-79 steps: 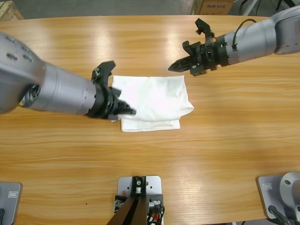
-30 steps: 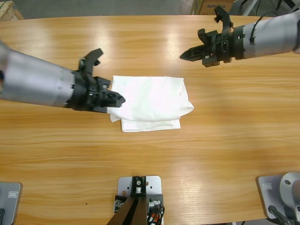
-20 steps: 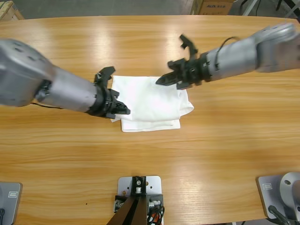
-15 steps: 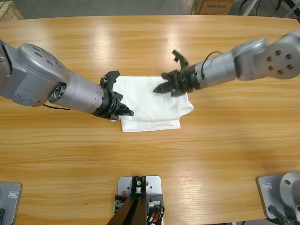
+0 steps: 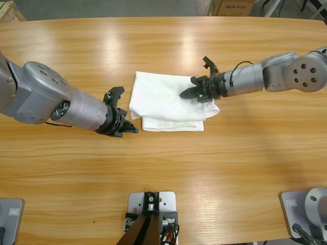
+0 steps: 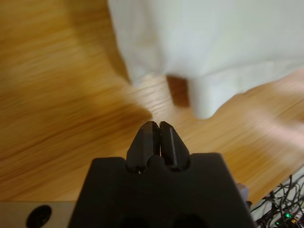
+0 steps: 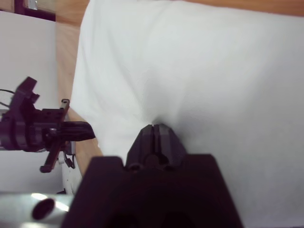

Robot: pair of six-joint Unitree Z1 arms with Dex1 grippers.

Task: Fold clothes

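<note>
Wooden table (image 5: 163, 168) held the folded shirt (image 5: 166, 99), which had shifted right. Right gripper (image 5: 185, 94), jaws closed, pressed into it at its tips; left gripper (image 5: 131, 130), closed empty, had backed just clear. Folding looked nearly finished.

Left end effector (image 5: 132, 129) points low from the left with jaws together; right end effector (image 5: 183, 95), jaws closed, reaches from the right.

Obstacle at centre: folded T-shirt (image 5: 168, 102), right gripper (image 5: 182, 94) pressing its top.
Obstacle at 8 o'clock: left gripper (image 5: 134, 130).
Free: table (image 5: 230, 168) from 3 to 7 o'clock.
</note>
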